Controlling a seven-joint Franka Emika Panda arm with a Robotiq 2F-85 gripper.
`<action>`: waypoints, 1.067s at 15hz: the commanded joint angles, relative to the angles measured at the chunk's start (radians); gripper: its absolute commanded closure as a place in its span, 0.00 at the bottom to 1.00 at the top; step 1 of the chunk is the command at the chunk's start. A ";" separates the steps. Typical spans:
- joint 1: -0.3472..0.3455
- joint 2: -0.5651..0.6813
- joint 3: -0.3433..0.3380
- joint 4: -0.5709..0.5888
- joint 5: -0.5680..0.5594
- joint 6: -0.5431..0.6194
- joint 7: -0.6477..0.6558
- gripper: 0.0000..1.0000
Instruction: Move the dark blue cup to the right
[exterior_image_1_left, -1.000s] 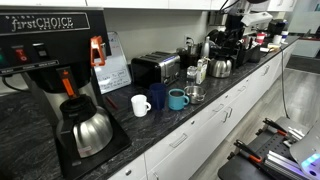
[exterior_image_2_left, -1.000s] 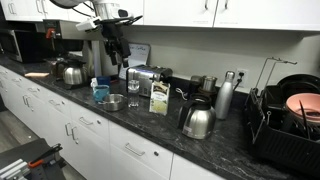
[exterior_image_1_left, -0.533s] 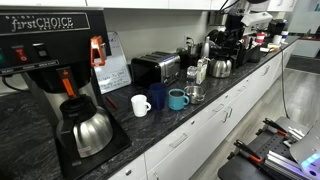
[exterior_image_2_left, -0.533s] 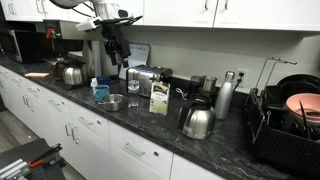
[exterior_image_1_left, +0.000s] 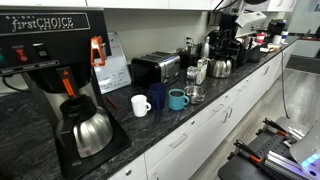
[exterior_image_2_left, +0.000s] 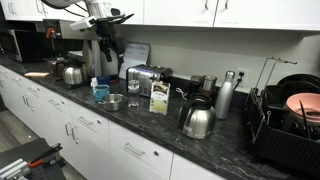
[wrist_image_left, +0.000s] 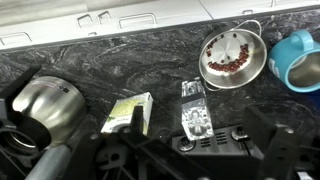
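The dark blue cup stands upright on the black counter between a white mug and a teal-blue mug with a handle. It is almost out of the wrist view, where only a sliver of it shows by the teal mug at the right edge. My gripper hangs open and empty high above the counter, over the toaster and behind the teal mug. In the wrist view the open gripper frames the toaster and a drinking glass.
A metal bowl with red bits sits beside the teal mug. A yellow-green box and a steel kettle stand further along. A large coffee machine with a carafe fills the counter beyond the white mug.
My arm has shifted a little up and sideways above the toaster. The cups and other things have not moved.
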 joint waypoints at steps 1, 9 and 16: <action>0.024 0.013 0.042 0.012 0.005 0.037 0.033 0.00; 0.038 0.009 0.081 0.005 0.001 0.048 0.092 0.00; 0.037 -0.003 0.097 -0.003 -0.016 0.056 0.109 0.00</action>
